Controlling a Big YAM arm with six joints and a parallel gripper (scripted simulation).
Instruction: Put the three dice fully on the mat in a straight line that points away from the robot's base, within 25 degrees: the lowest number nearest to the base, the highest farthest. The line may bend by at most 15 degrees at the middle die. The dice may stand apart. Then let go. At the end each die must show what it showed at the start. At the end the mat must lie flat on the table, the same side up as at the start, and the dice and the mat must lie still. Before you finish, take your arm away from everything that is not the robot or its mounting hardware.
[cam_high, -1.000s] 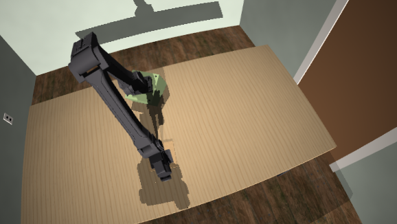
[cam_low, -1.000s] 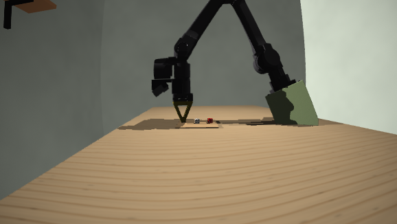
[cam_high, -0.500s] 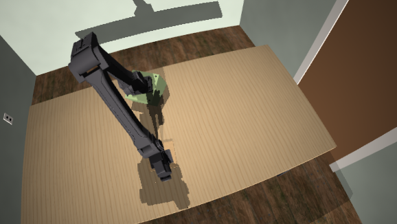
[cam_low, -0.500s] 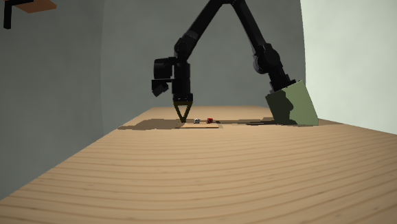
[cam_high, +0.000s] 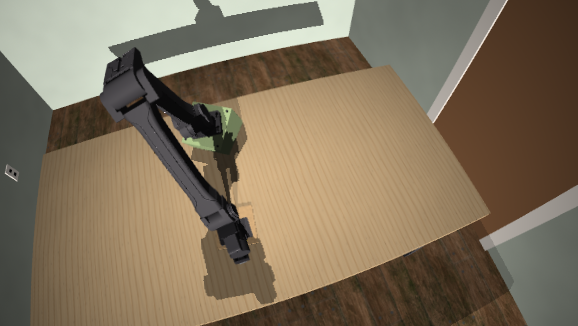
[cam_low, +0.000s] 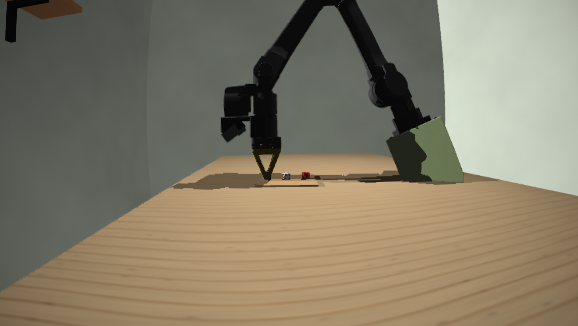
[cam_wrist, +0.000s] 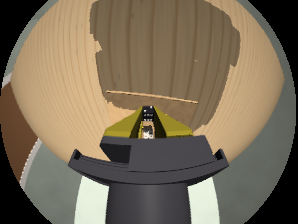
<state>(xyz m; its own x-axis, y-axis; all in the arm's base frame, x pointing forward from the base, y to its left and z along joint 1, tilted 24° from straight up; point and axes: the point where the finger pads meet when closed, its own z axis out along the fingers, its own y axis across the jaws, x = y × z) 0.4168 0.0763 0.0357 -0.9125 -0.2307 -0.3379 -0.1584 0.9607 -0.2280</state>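
My gripper (cam_low: 266, 175) points straight down at the far end of the thin tan mat (cam_low: 291, 183), with its tips at or just above the mat. It is shut on a small die (cam_wrist: 148, 129), seen between the yellow fingers in the wrist view; its face is too small to read. A white die (cam_low: 286, 176) and a red die (cam_low: 305, 175) stand on the mat in a row toward the green base (cam_low: 427, 152). In the top view the arm covers most of the mat (cam_high: 249, 218) and the dice are hidden.
The green base block (cam_high: 215, 125) stands at the table's back. The arm reaches from it over the table to the mat. The table edge (cam_high: 250, 305) lies close beyond the gripper.
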